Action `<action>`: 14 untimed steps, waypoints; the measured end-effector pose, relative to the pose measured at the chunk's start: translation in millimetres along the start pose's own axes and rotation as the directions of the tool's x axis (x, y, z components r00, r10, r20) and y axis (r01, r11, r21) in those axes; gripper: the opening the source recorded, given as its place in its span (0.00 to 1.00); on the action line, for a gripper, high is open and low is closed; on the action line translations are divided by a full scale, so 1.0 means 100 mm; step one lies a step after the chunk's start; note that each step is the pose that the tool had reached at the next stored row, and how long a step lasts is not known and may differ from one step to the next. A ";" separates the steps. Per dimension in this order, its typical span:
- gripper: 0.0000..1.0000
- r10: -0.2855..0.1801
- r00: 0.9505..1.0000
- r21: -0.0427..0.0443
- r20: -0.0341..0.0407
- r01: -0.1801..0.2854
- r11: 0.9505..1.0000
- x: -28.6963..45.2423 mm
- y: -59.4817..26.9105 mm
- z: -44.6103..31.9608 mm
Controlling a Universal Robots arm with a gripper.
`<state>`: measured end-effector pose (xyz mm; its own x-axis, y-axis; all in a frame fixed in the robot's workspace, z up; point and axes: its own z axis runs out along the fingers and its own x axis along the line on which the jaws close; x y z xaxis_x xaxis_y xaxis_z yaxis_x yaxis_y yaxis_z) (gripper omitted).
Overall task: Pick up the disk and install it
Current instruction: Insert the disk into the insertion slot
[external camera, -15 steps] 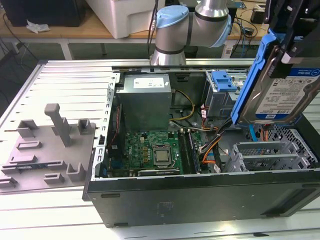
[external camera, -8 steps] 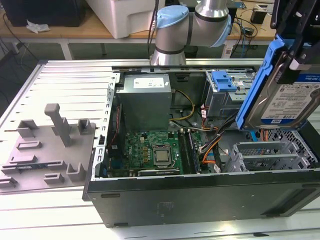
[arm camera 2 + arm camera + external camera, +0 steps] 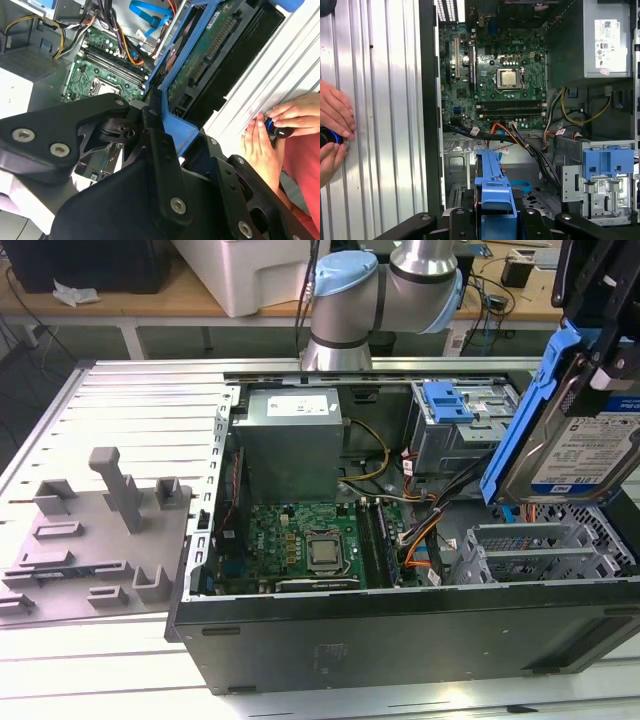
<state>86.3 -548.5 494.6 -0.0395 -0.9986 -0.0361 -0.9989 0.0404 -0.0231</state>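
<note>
The gripper (image 3: pixel 496 222) is clenched on the disk (image 3: pixel 575 455), held above the open computer case's (image 3: pixel 400 635) drive cage (image 3: pixel 530 550). Its long axis tilts steeply upward and its blue-and-white label faces outward, with print too small to tell.

Silver arm (image 3: pixel 425 265), blue caps (image 3: pixel 345 275), black pincer (image 3: pixel 496 220)

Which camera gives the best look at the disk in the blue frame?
The exterior view: the disk faces it, tilted above the open computer case, with its label and blue frame plain. The second wrist view shows its circuit-board underside at a steep angle; the first wrist view shows its blue frame edge-on.
</note>
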 end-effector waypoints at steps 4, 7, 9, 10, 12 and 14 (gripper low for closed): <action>0.37 0.000 1.000 0.000 0.000 0.000 1.000 0.001 -0.036 0.042; 0.37 -0.001 1.000 0.000 0.000 0.001 1.000 0.001 -0.064 0.081; 0.37 -0.001 1.000 0.000 0.000 0.001 1.000 0.002 -0.067 0.105; 0.37 -0.001 1.000 0.000 0.000 0.001 1.000 0.003 -0.067 0.116; 0.37 -0.001 1.000 0.000 0.000 0.001 1.000 0.003 -0.068 0.135; 0.37 -0.001 1.000 0.000 0.000 0.001 1.000 0.004 -0.069 0.154</action>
<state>93.5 -548.6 479.4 -0.0387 -0.9986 -0.0362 -0.9989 0.0396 -0.0231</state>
